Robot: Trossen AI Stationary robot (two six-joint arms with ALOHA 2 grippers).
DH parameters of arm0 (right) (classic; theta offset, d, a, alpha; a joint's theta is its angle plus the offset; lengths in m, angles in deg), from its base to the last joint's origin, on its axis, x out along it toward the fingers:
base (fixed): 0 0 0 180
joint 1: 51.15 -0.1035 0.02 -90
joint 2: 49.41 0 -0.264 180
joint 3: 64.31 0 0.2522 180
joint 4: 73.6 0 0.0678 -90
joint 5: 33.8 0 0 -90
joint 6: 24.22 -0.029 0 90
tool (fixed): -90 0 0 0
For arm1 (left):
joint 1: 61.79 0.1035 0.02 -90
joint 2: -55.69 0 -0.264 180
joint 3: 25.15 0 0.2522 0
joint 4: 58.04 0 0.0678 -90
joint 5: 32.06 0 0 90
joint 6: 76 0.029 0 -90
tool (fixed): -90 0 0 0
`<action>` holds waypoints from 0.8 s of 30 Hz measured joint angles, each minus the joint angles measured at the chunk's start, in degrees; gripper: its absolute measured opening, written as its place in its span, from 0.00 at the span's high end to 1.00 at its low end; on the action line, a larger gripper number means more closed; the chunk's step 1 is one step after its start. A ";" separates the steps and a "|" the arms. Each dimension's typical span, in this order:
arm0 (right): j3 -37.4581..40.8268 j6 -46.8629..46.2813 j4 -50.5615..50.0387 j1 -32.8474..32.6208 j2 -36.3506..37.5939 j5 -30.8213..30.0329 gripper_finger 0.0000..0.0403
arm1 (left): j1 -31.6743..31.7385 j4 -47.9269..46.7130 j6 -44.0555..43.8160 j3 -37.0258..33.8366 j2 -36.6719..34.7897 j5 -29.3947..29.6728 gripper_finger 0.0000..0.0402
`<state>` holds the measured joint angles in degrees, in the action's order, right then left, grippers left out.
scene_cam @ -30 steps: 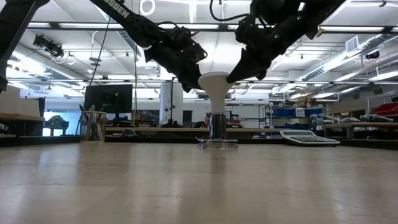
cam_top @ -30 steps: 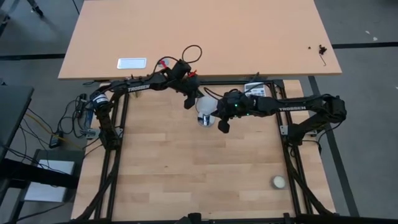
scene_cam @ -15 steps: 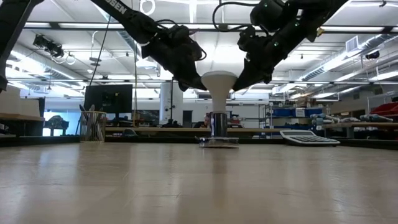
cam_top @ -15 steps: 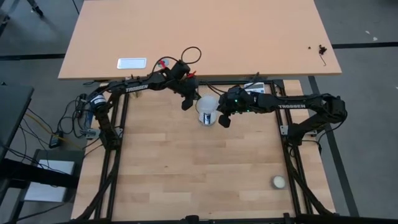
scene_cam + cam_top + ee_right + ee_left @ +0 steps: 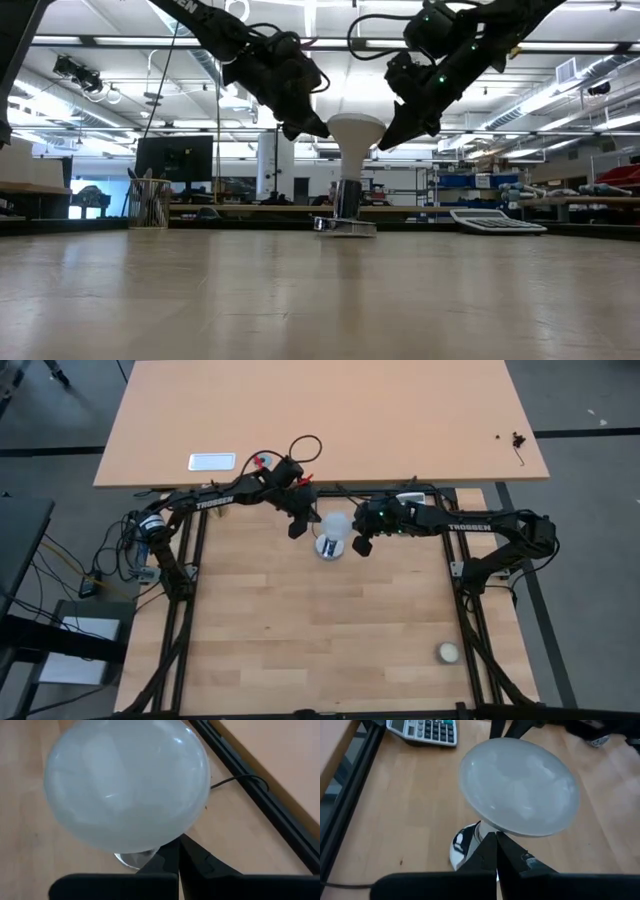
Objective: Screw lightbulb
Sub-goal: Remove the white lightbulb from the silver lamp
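Both sets of fingers are clenched together, grasping nothing. The left gripper (image 5: 312, 128) is pressing its closed tip against one flank of the lightbulb (image 5: 356, 140), just under the dome; the right gripper (image 5: 385, 140) is meeting the opposite flank at the same level. The lightbulb is standing between them, long axis vertical, screw base down in the socket (image 5: 344, 226). Neither arm is nearer. Any turning appears to depend on this opposed side contact.

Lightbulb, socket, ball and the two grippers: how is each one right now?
lightbulb: upright, its base in the socket, dome up.
socket: on the table, under the bulb.
left gripper: shut, beside the bulb's neck.
right gripper: shut, at the other side.
ball: lying alone, untouched.
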<state>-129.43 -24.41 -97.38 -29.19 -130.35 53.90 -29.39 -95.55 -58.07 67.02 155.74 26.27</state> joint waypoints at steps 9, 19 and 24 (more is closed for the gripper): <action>0.00 0.40 -0.28 -0.02 0.00 0.24 0.97 | 0.14 -4.14 3.35 0.05 0.00 12.60 1.00; 0.00 0.38 -0.92 -2.52 4.05 -1.15 0.98 | 2.00 10.33 -0.39 0.07 0.00 3.32 1.00; -0.02 0.90 -0.22 -7.18 5.51 3.06 0.99 | 2.10 13.73 -1.03 0.11 1.09 0.85 1.00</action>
<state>-129.45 -23.51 -97.60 -36.37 -124.84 56.95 -27.29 -81.82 -59.10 67.13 156.83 27.12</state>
